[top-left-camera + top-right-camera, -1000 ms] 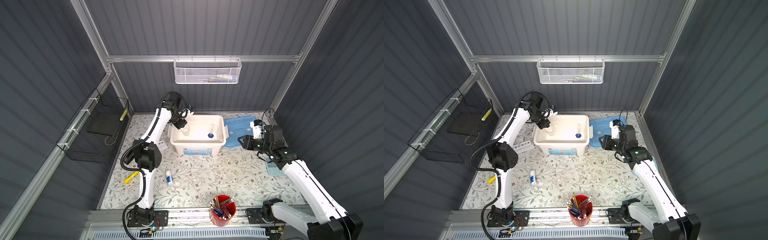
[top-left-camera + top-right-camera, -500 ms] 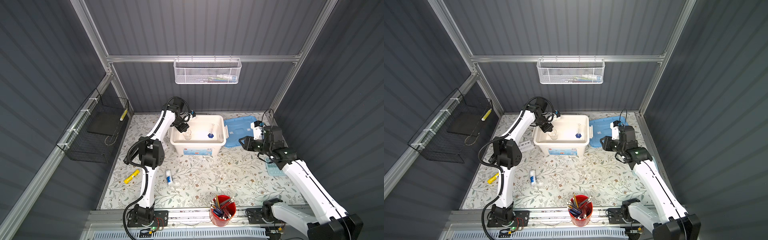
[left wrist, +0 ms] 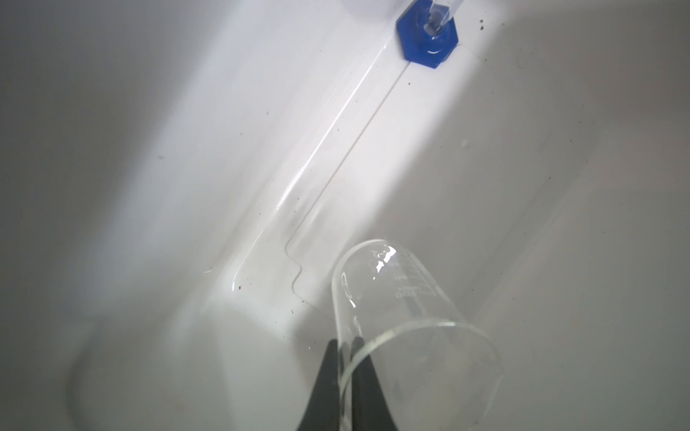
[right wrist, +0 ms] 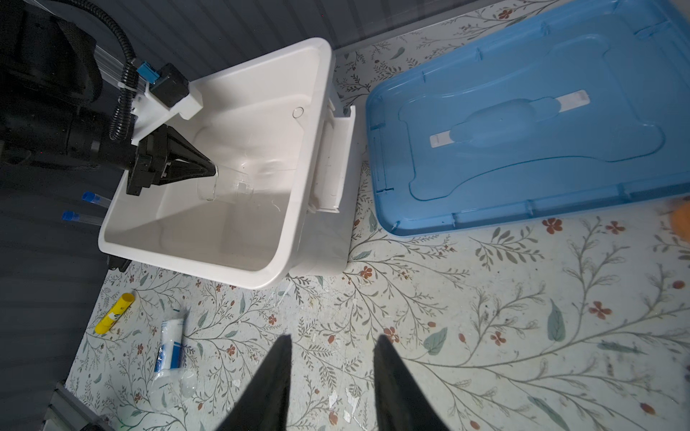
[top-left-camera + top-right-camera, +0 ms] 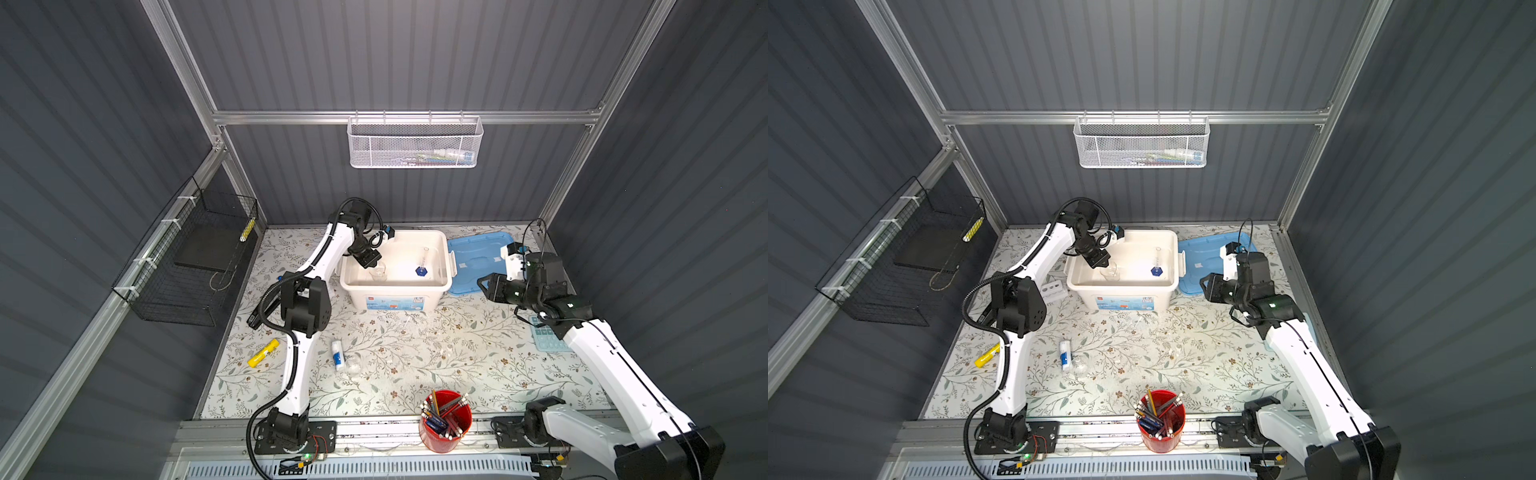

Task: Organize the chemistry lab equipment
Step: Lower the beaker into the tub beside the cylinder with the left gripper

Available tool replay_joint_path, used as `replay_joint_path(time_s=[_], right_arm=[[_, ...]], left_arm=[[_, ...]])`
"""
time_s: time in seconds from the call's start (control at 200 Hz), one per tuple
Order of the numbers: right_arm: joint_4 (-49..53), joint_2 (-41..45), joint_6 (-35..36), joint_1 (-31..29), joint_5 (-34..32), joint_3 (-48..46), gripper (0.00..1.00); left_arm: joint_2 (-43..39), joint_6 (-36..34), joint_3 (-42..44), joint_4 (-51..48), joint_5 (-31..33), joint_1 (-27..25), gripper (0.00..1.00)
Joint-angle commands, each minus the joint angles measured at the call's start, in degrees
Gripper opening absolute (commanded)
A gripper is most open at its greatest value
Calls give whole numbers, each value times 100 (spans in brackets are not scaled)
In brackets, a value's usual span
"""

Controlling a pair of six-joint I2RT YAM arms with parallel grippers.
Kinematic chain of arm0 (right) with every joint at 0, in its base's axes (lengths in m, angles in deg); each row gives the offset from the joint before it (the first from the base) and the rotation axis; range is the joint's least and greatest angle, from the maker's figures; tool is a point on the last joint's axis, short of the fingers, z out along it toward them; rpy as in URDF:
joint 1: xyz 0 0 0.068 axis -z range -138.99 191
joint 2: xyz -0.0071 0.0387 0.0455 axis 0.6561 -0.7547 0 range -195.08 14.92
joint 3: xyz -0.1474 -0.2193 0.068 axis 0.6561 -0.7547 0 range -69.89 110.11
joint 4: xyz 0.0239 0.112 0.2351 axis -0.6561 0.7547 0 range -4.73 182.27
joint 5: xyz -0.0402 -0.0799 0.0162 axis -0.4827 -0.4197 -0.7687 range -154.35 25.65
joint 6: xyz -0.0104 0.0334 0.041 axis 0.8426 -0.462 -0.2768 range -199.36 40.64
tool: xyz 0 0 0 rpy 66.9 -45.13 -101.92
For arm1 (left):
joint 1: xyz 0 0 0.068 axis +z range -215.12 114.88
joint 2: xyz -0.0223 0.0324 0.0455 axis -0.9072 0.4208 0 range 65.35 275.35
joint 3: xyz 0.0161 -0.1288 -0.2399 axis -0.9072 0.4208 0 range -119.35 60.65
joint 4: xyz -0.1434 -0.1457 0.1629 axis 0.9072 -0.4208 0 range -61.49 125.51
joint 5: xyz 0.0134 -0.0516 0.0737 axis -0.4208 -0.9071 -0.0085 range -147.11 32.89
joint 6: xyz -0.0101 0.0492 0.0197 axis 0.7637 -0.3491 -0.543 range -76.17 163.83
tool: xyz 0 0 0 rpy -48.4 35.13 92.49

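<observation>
The step in hand seems to be placing a glass piece into the white bin (image 5: 395, 286). The left gripper (image 3: 345, 341) is inside the bin. Its two fingers are clenched on the wall of a clear beaker (image 3: 395, 294), one finger inside the mouth and one outside. The beaker hangs tilted, with its base toward the bin floor; I cannot tell whether the base already touches the floor. In the same bin, apart from the beaker, the measuring cylinder (image 3: 427, 35) stands upright on its blue hexagonal foot (so this one looks already sorted).

The right gripper (image 4: 332, 337) hovers over the table (image 4: 485, 298) near the blue lid (image 4: 522, 130). Its fingers are spread apart and nothing is between them.

In my judgement much of the task is not yet done. Two tubes with blue caps (image 4: 87, 197) stand just outside the bin on the left arm's side, and a round flask (image 4: 185, 386) lies on the table.

The next move probably calls for lowering the beaker until its base rests flat, then bringing it upright. Only after that should the fingers release and rise straight up, so that the inner finger does not drag the rim. The glass is thin and smooth, so the motion should be slow. It should also stay away from the cylinder, which is narrow and could tip.
</observation>
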Motion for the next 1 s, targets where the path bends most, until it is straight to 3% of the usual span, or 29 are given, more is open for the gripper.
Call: replay_joint_path(time_s=[0.0, 0.991], right_arm=[[-32, -48, 17, 14, -49, -102, 39], [-73, -40, 16, 16, -70, -173, 39]], left_arm=[[146, -27, 81, -41, 7, -29, 0], [401, 17, 25, 157, 91, -230, 0]])
